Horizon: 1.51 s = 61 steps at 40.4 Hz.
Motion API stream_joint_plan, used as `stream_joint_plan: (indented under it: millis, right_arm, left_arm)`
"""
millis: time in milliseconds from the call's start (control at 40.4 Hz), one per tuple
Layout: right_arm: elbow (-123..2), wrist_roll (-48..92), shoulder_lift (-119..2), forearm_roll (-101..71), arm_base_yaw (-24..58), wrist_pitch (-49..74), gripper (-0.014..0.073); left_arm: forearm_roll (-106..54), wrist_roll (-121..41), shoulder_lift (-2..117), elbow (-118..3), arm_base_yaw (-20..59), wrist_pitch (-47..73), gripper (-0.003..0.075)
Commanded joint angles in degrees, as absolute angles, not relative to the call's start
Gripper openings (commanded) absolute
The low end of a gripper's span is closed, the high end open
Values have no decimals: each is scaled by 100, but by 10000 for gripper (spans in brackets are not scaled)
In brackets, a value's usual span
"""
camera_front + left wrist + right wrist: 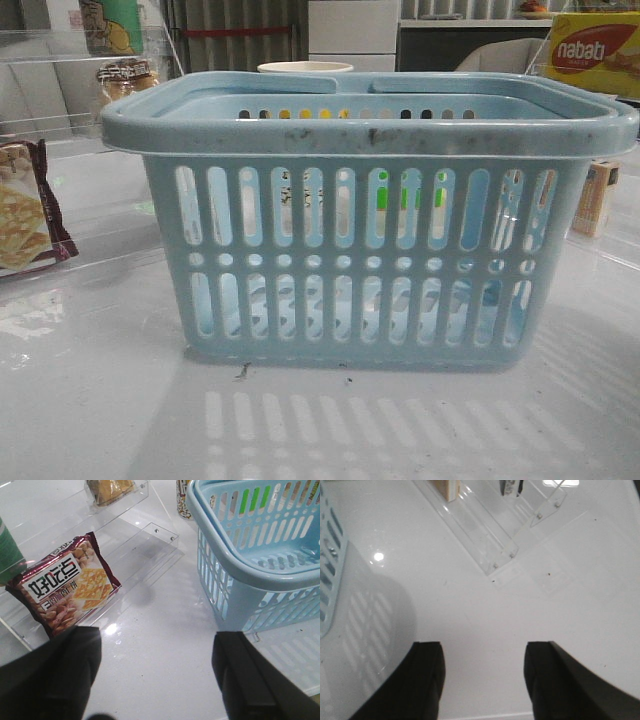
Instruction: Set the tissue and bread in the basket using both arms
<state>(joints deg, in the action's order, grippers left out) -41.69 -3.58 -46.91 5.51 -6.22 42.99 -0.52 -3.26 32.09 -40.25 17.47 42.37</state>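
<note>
While the basket [370, 220] sits mid-bench [90, 400], the left pincer [155, 675] and right pincer [484, 680] hover spread apart, clasping nothing.

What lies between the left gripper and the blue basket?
Only bare white table, as the left wrist view shows: the open left gripper and basket stand apart.

The slotted plastic basket [370, 255] is pale blue with dark scuffs; the flat cracker packet [65, 587] is maroon.
</note>
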Motion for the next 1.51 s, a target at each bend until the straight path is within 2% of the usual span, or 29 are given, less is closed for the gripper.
stream_joint_plan:
  millis: [0,569,1089,1164,1213,1337,1486]
  right_arm:
    - [-4785,-397,-5264,697,-802,3838,465]
    - [-7275,-397,-8556,1020,-984,3537,465]
    - [-7937,-397,-9936,1672,-984,2523,462]
    - [-7937,-397,-9967,1672,-984,2496,409]
    - [-7937,-397,-9967,1672,-984,2477,333]
    - [-7937,-397,-9907,1676,-984,2450,205]
    - [-7937,-397,-9598,1642,-963,2532,171]
  left_arm:
    - [0,-352,3266,-4189,1821,3789,526]
    - [0,-352,3266,-4189,1821,3789,526]
    - [0,-352,3266,-4189,1821,3789,526]
    - [0,-352,3266,-4189,1821,3789,526]
    - [0,-352,3266,-4189,1821,3789,526]
    - [0,-352,3266,-4189,1821,3789,526]
    - [0,-352,3266,-4189,1821,3789,526]
